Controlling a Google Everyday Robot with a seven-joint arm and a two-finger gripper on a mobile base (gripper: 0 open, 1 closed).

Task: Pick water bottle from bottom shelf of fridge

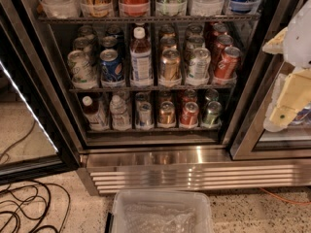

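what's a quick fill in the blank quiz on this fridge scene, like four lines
1. The water bottle stands in the ____ lane from the left on the bottom shelf of the fridge.
2. Its screw cap is ____.
3. The robot's hand hangs at the ____ edge of the view, well apart from the bottle.
4. The can at the right end of that shelf is ____.

Missing words: second; white; right; green.
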